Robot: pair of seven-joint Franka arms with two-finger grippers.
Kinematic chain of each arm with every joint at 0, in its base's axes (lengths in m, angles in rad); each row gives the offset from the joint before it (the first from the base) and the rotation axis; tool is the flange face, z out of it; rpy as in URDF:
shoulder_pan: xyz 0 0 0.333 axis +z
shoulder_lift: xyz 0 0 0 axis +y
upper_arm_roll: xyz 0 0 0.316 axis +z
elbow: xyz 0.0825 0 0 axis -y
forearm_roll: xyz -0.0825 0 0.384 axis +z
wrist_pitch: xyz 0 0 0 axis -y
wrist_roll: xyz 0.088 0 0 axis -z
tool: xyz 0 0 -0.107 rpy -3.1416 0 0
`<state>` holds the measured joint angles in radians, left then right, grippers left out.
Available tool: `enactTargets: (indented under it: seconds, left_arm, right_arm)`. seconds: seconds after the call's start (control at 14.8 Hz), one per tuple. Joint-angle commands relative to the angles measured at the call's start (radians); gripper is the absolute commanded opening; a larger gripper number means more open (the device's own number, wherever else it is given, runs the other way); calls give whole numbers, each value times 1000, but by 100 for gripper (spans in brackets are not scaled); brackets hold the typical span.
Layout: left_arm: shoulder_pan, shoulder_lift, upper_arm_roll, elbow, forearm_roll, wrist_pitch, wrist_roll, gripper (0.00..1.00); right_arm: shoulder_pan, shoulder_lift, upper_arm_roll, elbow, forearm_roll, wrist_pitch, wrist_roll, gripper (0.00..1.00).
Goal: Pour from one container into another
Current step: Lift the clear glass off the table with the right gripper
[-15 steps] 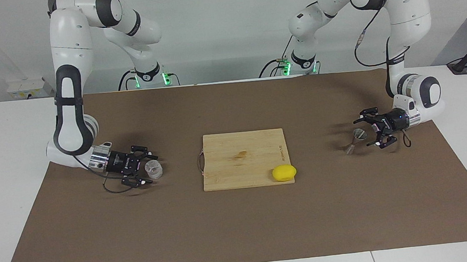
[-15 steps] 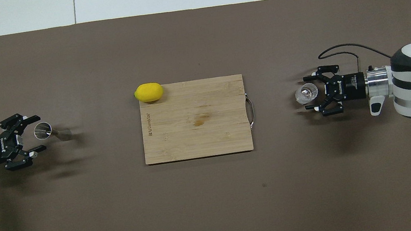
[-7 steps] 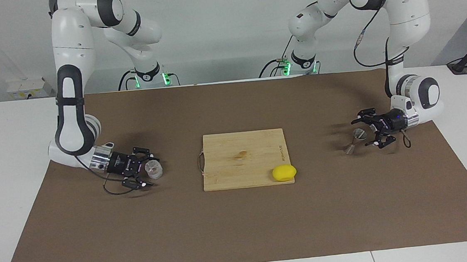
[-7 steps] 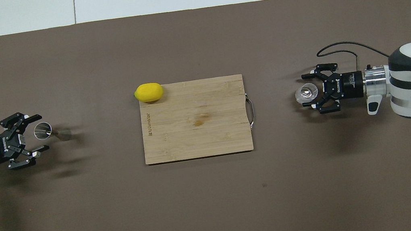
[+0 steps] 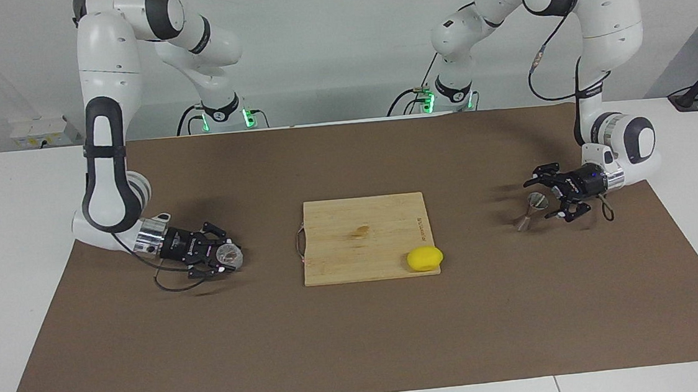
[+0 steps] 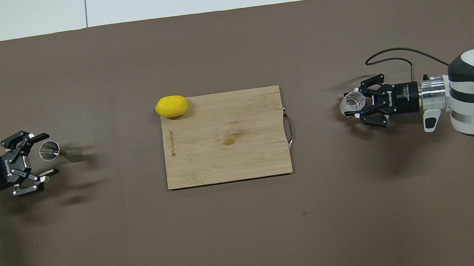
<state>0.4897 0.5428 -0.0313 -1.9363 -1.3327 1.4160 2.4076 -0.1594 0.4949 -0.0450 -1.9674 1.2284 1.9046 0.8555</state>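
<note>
Our right gripper (image 5: 224, 259) lies low and level, clamped on the clear glass (image 5: 229, 255); our left gripper (image 5: 553, 197) gapes around the steel jigger (image 5: 531, 209).

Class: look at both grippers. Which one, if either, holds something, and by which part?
The right gripper is shut on the glass tumbler, clasping its round side wall. The left gripper holds nothing: it is open around the steel jigger.
</note>
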Motion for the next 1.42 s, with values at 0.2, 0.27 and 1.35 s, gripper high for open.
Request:
enactTargets:
  seconds: [0.2,0.27,1.35]
  left_arm:
    - [-23,0,10,-21,-13,9,33,99]
    - [-28,0,10,-23,-13,6,33,98]
    - [-10,-3,11,-20,-8,-35,27,85]
  right_arm:
    - [-2,-12,4,64,-74,-125,-105,7]
    - [0,-12,4,77,-107,-149,-115,7]
    - [46,-44,31,116,-173,-59,137,0]
